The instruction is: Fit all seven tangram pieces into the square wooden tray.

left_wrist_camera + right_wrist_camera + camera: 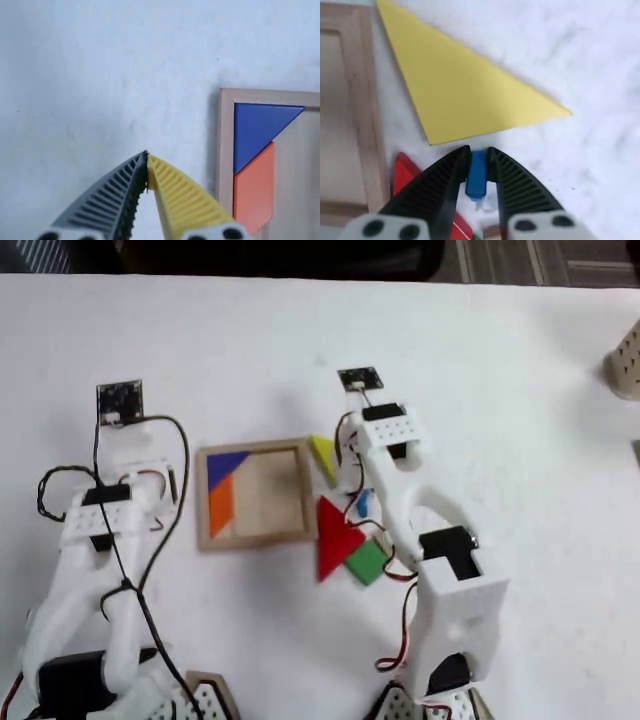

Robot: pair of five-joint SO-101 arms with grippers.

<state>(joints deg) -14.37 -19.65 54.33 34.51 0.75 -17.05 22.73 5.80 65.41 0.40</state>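
Tray (252, 447) holding blue triangle (225, 468), orange piece (221, 505), right tool (478, 148) pinching blue piece (476, 177)

In the tray (255, 541), a triangle (220, 463) is sitting in the far left corner, with a parallelogram (222, 508) touching it along the left wall. Right of the tray, a second triangle (322, 455) is lying farther back and a third triangle (335, 535) nearer, with a square (367, 562) seemingly touching its right side. The right gripper (477, 149) is pinching a small piece (476, 177) between those two triangles.
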